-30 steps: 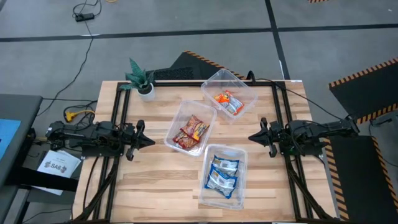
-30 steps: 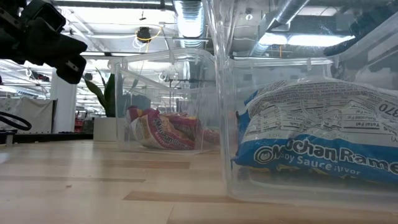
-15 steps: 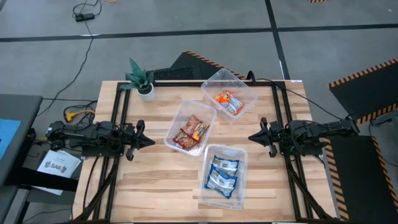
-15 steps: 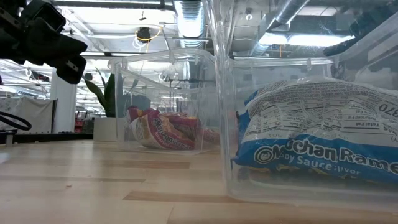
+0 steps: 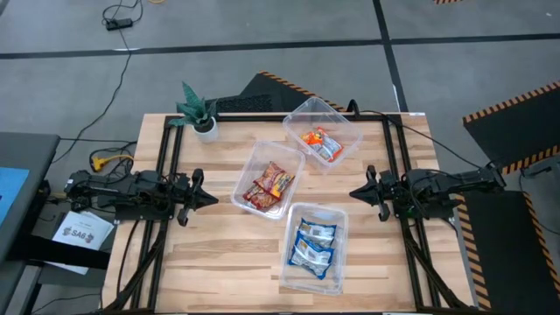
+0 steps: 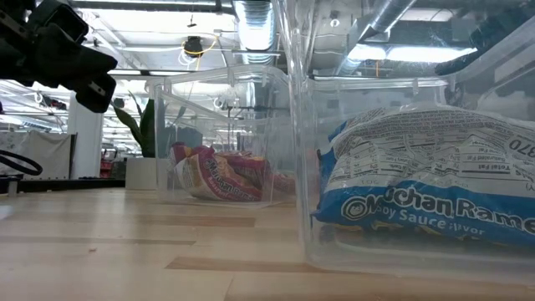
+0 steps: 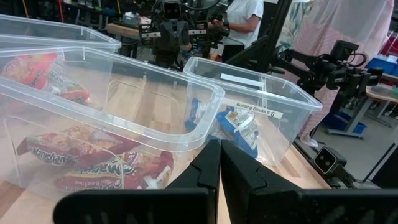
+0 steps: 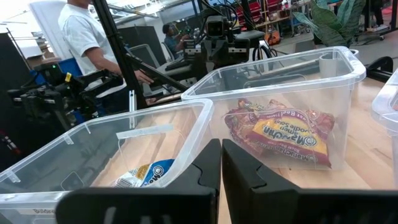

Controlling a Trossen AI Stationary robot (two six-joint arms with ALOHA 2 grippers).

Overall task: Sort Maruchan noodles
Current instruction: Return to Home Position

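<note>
Three clear tubs sit on the wooden table. The far tub (image 5: pixel 322 132) holds the orange-and-white packets (image 5: pixel 321 144). The middle tub (image 5: pixel 268 178) holds the dark red-and-yellow packets (image 5: pixel 269 186), also seen in the right wrist view (image 8: pixel 283 135) and the left wrist view (image 7: pixel 102 169). The near tub (image 5: pixel 313 247) holds the blue-and-white packets (image 5: pixel 313 246), large in the low view (image 6: pixel 426 184). My left gripper (image 5: pixel 213 198) hovers shut at the table's left side, pointing at the tubs. My right gripper (image 5: pixel 354 193) hovers shut at the right side, pointing at them too.
A small potted plant (image 5: pixel 199 112) stands at the table's far left corner. Black frame rails (image 5: pixel 163 166) run along the table's left and right sides. People and other equipment stand in the room beyond the table. Bare wood lies between each gripper and the tubs.
</note>
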